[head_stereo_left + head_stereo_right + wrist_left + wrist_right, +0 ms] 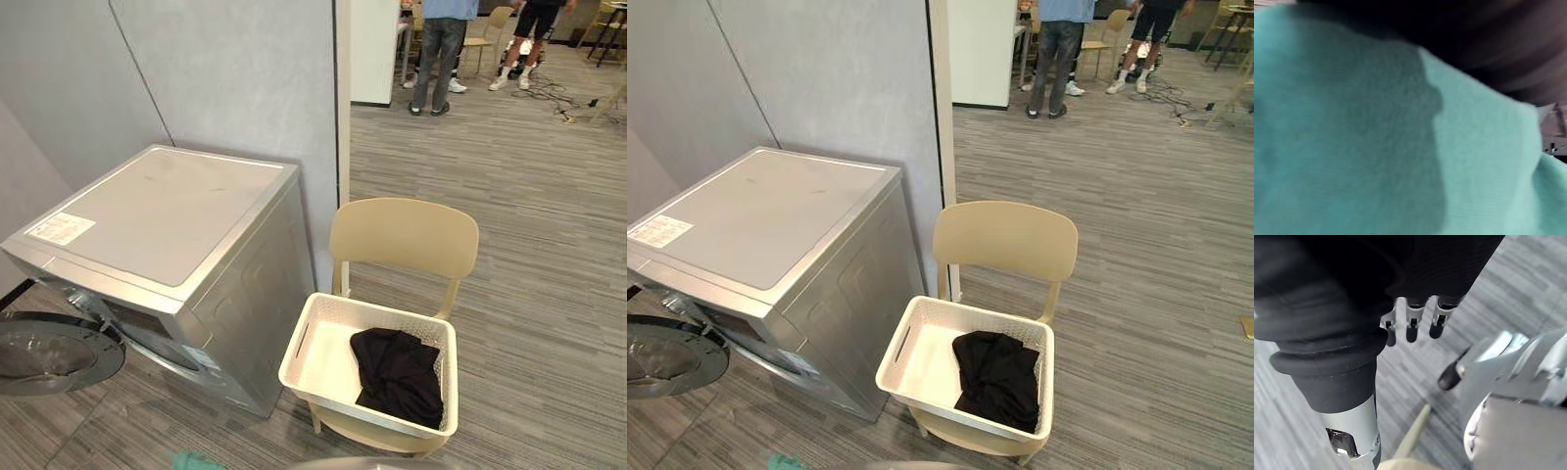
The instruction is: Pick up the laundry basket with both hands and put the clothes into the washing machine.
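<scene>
Up close, a teal cloth (1352,147) lies right against the left hand (1474,29), and whether that hand grips it cannot be told. The right hand (1411,328) hangs over the grey plank floor (1528,284), fingers relaxed and holding nothing. At 5 o'clock from the head camera, the white laundry basket (294,357) sits on a beige chair (404,235), with a black garment (397,377) heaped toward its 3 o'clock side. At the basket's 9 o'clock stands the silver washing machine (167,211), its round door (54,352) swung open at 8 o'clock. Far off at 1 o'clock stand a person in jeans (438,49) and another in dark shorts (534,24).
</scene>
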`<state>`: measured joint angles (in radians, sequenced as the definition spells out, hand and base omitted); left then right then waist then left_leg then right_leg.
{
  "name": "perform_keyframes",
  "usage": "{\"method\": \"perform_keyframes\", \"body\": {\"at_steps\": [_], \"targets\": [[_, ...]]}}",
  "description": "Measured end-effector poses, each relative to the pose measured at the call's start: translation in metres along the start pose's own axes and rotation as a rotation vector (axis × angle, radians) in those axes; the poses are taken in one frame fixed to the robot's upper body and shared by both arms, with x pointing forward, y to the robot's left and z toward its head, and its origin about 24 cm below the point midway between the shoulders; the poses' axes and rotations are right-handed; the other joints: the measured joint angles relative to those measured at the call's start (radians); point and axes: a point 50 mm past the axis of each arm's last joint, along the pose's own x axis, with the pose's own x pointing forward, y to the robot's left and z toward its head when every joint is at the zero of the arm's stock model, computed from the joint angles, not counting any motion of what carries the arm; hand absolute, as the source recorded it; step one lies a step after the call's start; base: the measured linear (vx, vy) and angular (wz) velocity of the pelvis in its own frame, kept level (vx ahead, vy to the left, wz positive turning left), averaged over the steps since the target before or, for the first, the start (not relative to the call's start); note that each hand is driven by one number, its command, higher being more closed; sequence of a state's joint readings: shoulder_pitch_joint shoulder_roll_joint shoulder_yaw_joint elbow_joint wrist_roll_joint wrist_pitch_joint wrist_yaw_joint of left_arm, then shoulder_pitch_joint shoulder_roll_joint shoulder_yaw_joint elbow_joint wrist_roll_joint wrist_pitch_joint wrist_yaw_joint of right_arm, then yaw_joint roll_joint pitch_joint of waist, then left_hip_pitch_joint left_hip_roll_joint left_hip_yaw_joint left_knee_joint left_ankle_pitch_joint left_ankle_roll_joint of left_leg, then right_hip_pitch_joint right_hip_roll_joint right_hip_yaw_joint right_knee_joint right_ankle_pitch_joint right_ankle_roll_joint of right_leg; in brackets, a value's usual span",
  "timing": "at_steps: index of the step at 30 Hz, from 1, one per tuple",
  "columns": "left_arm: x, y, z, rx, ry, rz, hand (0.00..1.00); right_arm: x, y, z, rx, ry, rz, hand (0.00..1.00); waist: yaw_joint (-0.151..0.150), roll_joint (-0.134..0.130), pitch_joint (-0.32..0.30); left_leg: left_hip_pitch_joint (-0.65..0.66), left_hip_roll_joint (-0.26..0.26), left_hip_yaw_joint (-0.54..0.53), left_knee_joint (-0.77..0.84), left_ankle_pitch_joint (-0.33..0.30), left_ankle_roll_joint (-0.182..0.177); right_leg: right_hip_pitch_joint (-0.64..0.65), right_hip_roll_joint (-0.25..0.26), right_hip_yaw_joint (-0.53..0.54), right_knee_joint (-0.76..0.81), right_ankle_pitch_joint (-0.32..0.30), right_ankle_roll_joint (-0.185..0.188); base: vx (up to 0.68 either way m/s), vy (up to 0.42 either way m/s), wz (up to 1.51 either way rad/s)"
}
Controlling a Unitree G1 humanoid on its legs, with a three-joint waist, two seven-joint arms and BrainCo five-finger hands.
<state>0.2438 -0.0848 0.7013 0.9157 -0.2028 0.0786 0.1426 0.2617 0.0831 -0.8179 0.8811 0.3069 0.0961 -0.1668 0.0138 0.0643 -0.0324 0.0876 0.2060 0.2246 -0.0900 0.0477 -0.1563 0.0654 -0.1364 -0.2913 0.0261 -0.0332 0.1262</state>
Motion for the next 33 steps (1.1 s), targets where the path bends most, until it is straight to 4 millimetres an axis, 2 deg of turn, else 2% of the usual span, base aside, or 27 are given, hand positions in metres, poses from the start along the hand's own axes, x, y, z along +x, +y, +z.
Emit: {"method": "perform_keyframes", "body": {"at_steps": [2, 4, 5, 6, 7, 8, 9, 10, 11, 12, 13, 14, 15, 16, 17, 18, 19, 20, 22, 23, 24, 25, 26, 29, 31, 33], "targets": [[0.001, -0.004, 0.003, 0.001, -0.008, -0.017, 1.00, 0.002, 0.005, -0.001, 0.030, 0.018, 0.013, 0.00, 0.001, -0.004, 0.033, 0.014, 0.001, 0.023, 0.002, -0.008, 0.000, -0.004, 0.001, 0.023, 0.009, -0.001, -0.002, 0.01, 0.006, -0.31], [0.000, -0.016, 0.006, 0.010, -0.014, -0.045, 1.00, 0.002, 0.026, 0.006, 0.033, 0.003, 0.067, 0.00, 0.002, -0.011, 0.089, 0.006, 0.004, 0.043, 0.043, -0.030, 0.001, -0.043, -0.009, 0.056, 0.076, -0.027, -0.005, -0.05, 0.014, -0.39], [0.001, -0.029, 0.013, 0.015, -0.034, -0.075, 1.00, 0.000, 0.044, 0.010, -0.008, -0.011, 0.125, 0.00, 0.000, -0.023, 0.124, -0.032, 0.010, 0.049, 0.109, -0.056, 0.000, -0.098, -0.024, 0.074, 0.161, -0.062, -0.007, -0.07, 0.003, -0.18], [0.001, -0.035, 0.017, 0.022, -0.049, -0.092, 1.00, -0.002, 0.054, 0.011, -0.033, -0.017, 0.159, 0.00, 0.001, -0.021, 0.139, -0.059, 0.018, 0.047, 0.150, -0.073, -0.001, -0.124, -0.030, 0.077, 0.204, -0.081, -0.009, -0.11, -0.058, -0.04], [0.000, -0.048, 0.029, 0.041, -0.088, -0.125, 1.00, -0.005, 0.072, 0.012, -0.084, -0.027, 0.218, 0.00, 0.000, -0.039, 0.176, -0.114, 0.026, 0.029, 0.229, -0.091, 0.001, -0.166, -0.040, 0.075, 0.282, -0.113, -0.015, -0.07, -0.081, 0.15], [-0.001, -0.054, 0.035, 0.051, -0.106, -0.143, 1.00, -0.007, 0.079, 0.014, -0.110, -0.038, 0.239, 0.00, 0.000, -0.047, 0.194, -0.138, 0.032, 0.019, 0.259, -0.093, -0.001, -0.182, -0.042, 0.068, 0.312, -0.126, -0.019, -0.11, -0.126, 0.43], [-0.003, -0.067, 0.045, 0.066, -0.147, -0.179, 1.00, -0.010, 0.095, 0.020, -0.174, -0.070, 0.286, 0.00, 0.003, -0.051, 0.232, -0.187, 0.044, -0.017, 0.305, -0.092, -0.001, -0.202, -0.038, 0.029, 0.356, -0.145, -0.036, -0.08, -0.086, 0.52], [-0.004, -0.071, 0.047, 0.069, -0.159, -0.191, 1.00, -0.011, 0.098, 0.022, -0.193, -0.082, 0.294, 0.00, 0.003, -0.051, 0.238, -0.204, 0.049, -0.036, 0.312, -0.090, -0.004, -0.209, -0.038, 0.009, 0.372, -0.157, -0.038, -0.10, -0.155, 0.95], [-0.007, -0.078, 0.050, 0.079, -0.179, -0.213, 1.00, -0.012, 0.102, 0.024, -0.238, -0.102, 0.312, 0.00, 0.003, -0.048, 0.247, -0.226, 0.050, -0.088, 0.298, -0.068, -0.019, -0.214, -0.045, -0.047, 0.414, -0.191, -0.053, -0.11, -0.175, 1.29], [-0.007, -0.081, 0.051, 0.085, -0.185, -0.221, 1.00, -0.013, 0.105, 0.026, -0.262, -0.118, 0.325, 0.00, 0.005, -0.052, 0.246, -0.232, 0.031, -0.132, 0.247, -0.018, -0.019, -0.213, -0.076, -0.102, 0.451, -0.228, -0.057, -0.09, -0.157, 1.30], [-0.008, -0.081, 0.050, 0.088, -0.186, -0.223, 1.00, -0.013, 0.106, 0.027, -0.269, -0.123, 0.328, 0.00, 0.006, -0.052, 0.246, -0.232, 0.024, -0.143, 0.231, -0.003, -0.017, -0.212, -0.085, -0.120, 0.463, -0.239, -0.060, -0.12, -0.171, 1.68], [-0.008, -0.082, 0.049, 0.086, -0.181, -0.227, 1.00, -0.014, 0.109, 0.031, -0.315, -0.147, 0.335, 0.00, 0.006, -0.053, 0.246, -0.233, -0.009, -0.169, 0.147, 0.094, -0.003, -0.207, -0.130, -0.198, 0.506, -0.284, -0.067, -0.11, -0.142, 1.43], [-0.008, -0.083, 0.047, 0.086, -0.177, -0.228, 1.00, -0.014, 0.111, 0.031, -0.335, -0.154, 0.343, 0.00, 0.005, -0.055, 0.245, -0.231, -0.016, -0.170, 0.102, 0.148, 0.000, -0.201, -0.150, -0.229, 0.512, -0.287, -0.078, -0.11, -0.166, 1.75], [-0.008, -0.083, 0.048, 0.083, -0.177, -0.228, 1.00, -0.015, 0.114, 0.037, -0.356, -0.176, 0.350, 0.00, 0.011, -0.055, 0.245, -0.240, -0.008, -0.090, 0.143, 0.131, 0.007, -0.191, -0.166, -0.280, 0.510, -0.279, -0.101, -0.03, -0.073, 1.01], [-0.008, -0.082, 0.046, 0.084, -0.171, -0.224, 1.00, -0.016, 0.118, 0.041, -0.367, -0.191, 0.358, 0.00, 0.017, -0.053, 0.243, -0.248, 0.003, -0.046, 0.195, 0.095, 0.013, -0.189, -0.172, -0.299, 0.508, -0.277, -0.104, 0.02, -0.059, 1.05], [-0.008, -0.082, 0.046, 0.084, -0.169, -0.224, 1.00, -0.017, 0.122, 0.047, -0.379, -0.211, 0.364, 0.00, 0.027, -0.050, 0.243, -0.253, 0.029, 0.018, 0.298, 0.034, 0.022, -0.164, -0.182, -0.343, 0.500, -0.267, -0.116, 0.01, -0.048, 0.90], [-0.008, -0.082, 0.045, 0.084, -0.169, -0.224, 1.00, -0.016, 0.121, 0.049, -0.378, -0.214, 0.365, 0.00, 0.027, -0.045, 0.240, -0.248, 0.057, 0.049, 0.371, -0.001, 0.022, -0.138, -0.182, -0.383, 0.481, -0.256, -0.120, -0.01, -0.018, 1.09], [-0.007, -0.080, 0.045, 0.079, -0.164, -0.217, 1.00, -0.016, 0.120, 0.049, -0.371, -0.211, 0.366, 0.00, 0.025, -0.041, 0.236, -0.228, 0.096, 0.090, 0.450, -0.039, 0.027, -0.102, -0.178, -0.427, 0.452, -0.238, -0.117, -0.03, 0.021, 0.86], [-0.005, -0.078, 0.040, 0.085, -0.141, -0.207, 1.00, -0.013, 0.114, 0.050, -0.345, -0.207, 0.350, 0.00, 0.023, -0.032, 0.215, -0.183, 0.129, 0.121, 0.489, -0.073, 0.031, -0.056, -0.171, -0.483, 0.395, -0.202, -0.099, -0.01, 0.121, 0.85], [-0.004, -0.076, 0.035, 0.106, -0.119, -0.204, 1.00, -0.009, 0.107, 0.049, -0.332, -0.190, 0.325, 0.00, 0.009, -0.016, 0.197, -0.156, 0.134, 0.126, 0.439, -0.086, 0.007, -0.024, -0.160, -0.521, 0.346, -0.169, -0.079, 0.01, 0.189, 0.93], [-0.004, -0.076, 0.033, 0.125, -0.110, -0.205, 1.00, -0.008, 0.103, 0.049, -0.327, -0.182, 0.313, 0.00, 0.000, -0.007, 0.184, -0.136, 0.124, 0.127, 0.373, -0.086, -0.009, -0.014, -0.155, -0.542, 0.323, -0.150, -0.067, 0.03, 0.259, 0.97], [-0.004, -0.078, 0.029, 0.177, -0.096, -0.215, 1.00, -0.003, 0.093, 0.047, -0.310, -0.154, 0.281, 0.00, -0.008, 0.007, 0.147, -0.096, 0.089, 0.133, 0.231, -0.082, -0.028, -0.009, -0.140, -0.578, 0.271, -0.108, -0.046, 0.05, 0.312, 0.93], [-0.004, -0.081, 0.030, 0.243, -0.105, -0.232, 1.00, -0.001, 0.089, 0.040, -0.303, -0.118, 0.268, 0.00, -0.012, -0.002, 0.138, -0.070, 0.049, 0.124, 0.132, -0.055, -0.028, 0.008, -0.133, -0.602, 0.223, -0.070, -0.027, 0.05, 0.300, 0.79], [-0.001, -0.077, 0.040, 0.361, -0.131, -0.245, 1.00, -0.002, 0.086, 0.013, -0.314, -0.014, 0.274, 0.00, -0.007, -0.044, 0.136, -0.037, -0.014, 0.092, 0.092, -0.039, -0.017, 0.054, -0.164, -0.606, 0.175, -0.009, -0.032, 0.05, 0.248, 0.39], [0.000, -0.073, 0.042, 0.389, -0.136, -0.236, 1.00, -0.001, 0.080, 0.008, -0.319, 0.007, 0.263, 0.00, -0.006, -0.061, 0.130, -0.018, -0.039, 0.075, 0.089, -0.040, -0.014, 0.075, -0.189, -0.604, 0.177, 0.003, -0.031, 0.05, 0.175, 0.27], [0.001, -0.070, 0.044, 0.403, -0.145, -0.232, 1.00, -0.001, 0.079, 0.010, -0.335, 0.005, 0.269, 0.00, 0.002, -0.064, 0.127, 0.005, -0.072, 0.076, 0.084, -0.042, 0.001, 0.089, -0.219, -0.593, 0.191, 0.012, -0.032, 0.02, 0.149, 0.10]]}}
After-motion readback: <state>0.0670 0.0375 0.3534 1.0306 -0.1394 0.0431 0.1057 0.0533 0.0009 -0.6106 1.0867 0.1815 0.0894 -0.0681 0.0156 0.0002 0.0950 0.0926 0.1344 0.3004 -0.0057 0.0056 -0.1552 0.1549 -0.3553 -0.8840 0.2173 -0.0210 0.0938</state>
